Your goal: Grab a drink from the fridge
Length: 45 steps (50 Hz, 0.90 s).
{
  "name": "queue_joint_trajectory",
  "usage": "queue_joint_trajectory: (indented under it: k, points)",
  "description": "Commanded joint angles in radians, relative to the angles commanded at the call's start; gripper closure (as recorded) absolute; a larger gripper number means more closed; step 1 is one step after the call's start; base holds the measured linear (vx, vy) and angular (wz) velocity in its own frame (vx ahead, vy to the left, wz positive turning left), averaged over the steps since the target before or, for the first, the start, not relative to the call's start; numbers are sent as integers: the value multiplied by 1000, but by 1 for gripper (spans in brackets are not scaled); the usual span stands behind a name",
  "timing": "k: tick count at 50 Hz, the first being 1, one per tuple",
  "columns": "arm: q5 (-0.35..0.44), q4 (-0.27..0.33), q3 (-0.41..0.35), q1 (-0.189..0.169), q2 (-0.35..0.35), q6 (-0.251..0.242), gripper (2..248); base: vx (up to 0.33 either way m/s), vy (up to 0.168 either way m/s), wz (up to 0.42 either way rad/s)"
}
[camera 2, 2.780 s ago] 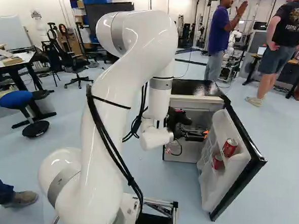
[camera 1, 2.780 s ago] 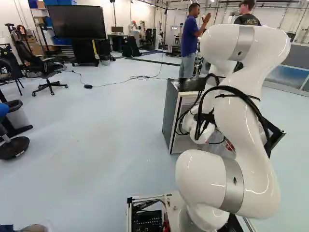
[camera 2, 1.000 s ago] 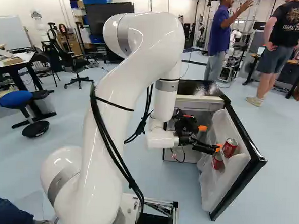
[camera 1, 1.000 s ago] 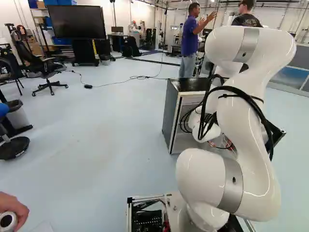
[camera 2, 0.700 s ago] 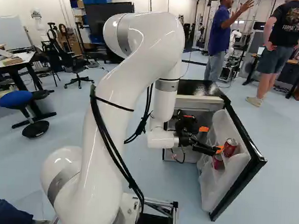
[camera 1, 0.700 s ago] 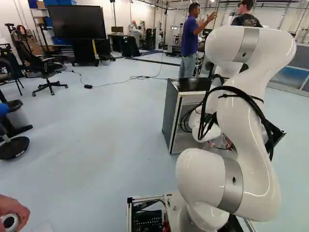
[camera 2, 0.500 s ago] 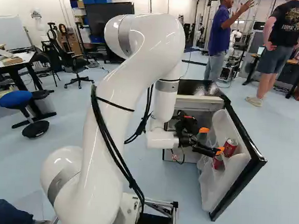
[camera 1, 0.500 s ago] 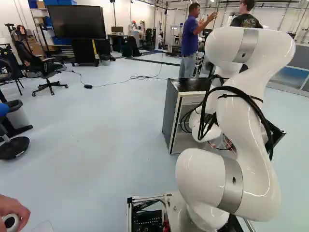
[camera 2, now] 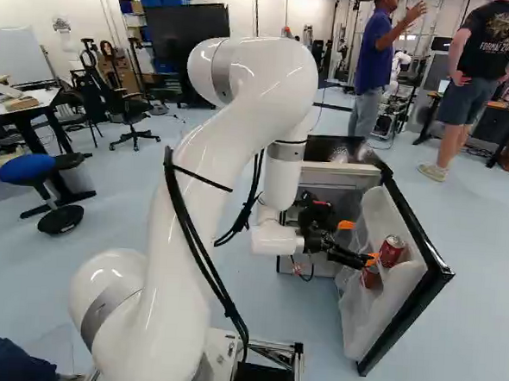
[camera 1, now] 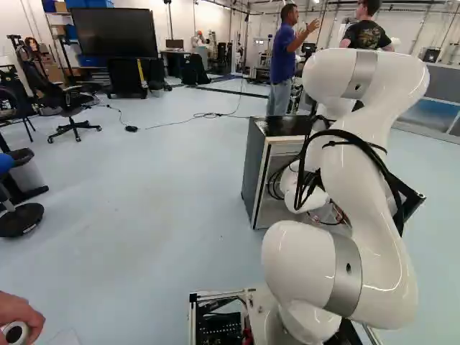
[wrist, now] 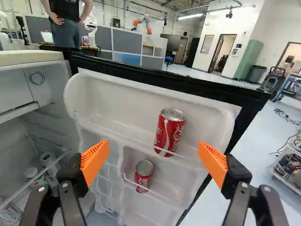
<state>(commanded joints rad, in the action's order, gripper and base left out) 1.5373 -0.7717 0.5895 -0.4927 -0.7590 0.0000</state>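
In the right base view my gripper reaches in front of the open fridge door. The wrist view shows the gripper open, its orange pads far apart with nothing gripped. Ahead of it, between the lines of the two fingers, an upright red can stands in the door's upper shelf. A second red can is in the shelf below. The fridge has its door swung out, and a few bottles show inside its body. My arm hides part of the fridge in both base views.
The door's black edge runs behind the shelves. A hand with a round object is at the lower left of the left base view. Another robot stands far back. A blue stool is at the left of the right base view.
Compared with the oldest frames, the gripper has turned, and its orange tips show spread near the cans. Over the last half second my arm's upper bend has dropped slightly. The base has not moved.
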Motion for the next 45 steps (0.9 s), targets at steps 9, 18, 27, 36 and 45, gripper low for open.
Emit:
queue_joint_trajectory:
  k: [9, 18, 27, 36, 45]
  points:
    - [0, 0, 17, 2, -9, 0, 3, 0, 0, 0]
    - [0, -8, 36, 4, -19, 0, 3, 0, 0, 0]
    - [0, -26, 51, 10, -27, 0, 3, 0, 0, 0]
    - [0, -50, 65, 16, -34, 0, 3, 0, 0, 0]
    - [0, -79, 78, 21, -41, 0, 3, 0, 0, 0]
